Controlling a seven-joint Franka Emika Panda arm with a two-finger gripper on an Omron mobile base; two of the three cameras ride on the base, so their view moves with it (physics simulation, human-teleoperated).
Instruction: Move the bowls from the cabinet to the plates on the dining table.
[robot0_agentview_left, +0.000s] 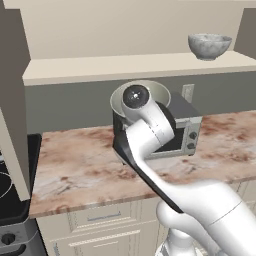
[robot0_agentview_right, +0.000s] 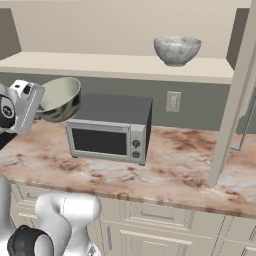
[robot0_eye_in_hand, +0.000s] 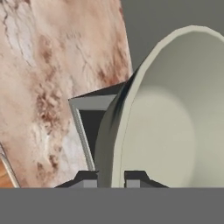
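Held bowl (robot0_agentview_right: 59, 98): round, deep, pale beige inside, darker outside. Carried in the air above the bench (robot0_agentview_right: 175, 160), just left of the microwave oven (robot0_agentview_right: 111, 129) in the right base view. Tilted, not on its side: the opening faces mostly up, leaning to the left in the right base view, so the axis through base and mouth runs nearer upright than level.

End effector (robot0_eye_in_hand: 111, 177): nearly closed, pinching the rim of the held bowl, one fingertip (robot0_eye_in_hand: 85, 178) outside the wall, the other inside. In the hand view the bowl's hollow fills the right side, with the microwave oven's corner behind it.

Microwave oven: silver front, dark top, stands on the bench against the grey wall, door facing out.

Second bowl (robot0_agentview_right: 177, 50): mottled grey-white stone look, upright, mouth up, on the cabinet shelf (robot0_agentview_right: 120, 65), well right of the held bowl.

Wall outlet (robot0_agentview_right: 173, 101): on the grey wall below the shelf, right of the microwave oven.

Cabinet door (robot0_agentview_right: 239, 95): cream, standing open at the far right.
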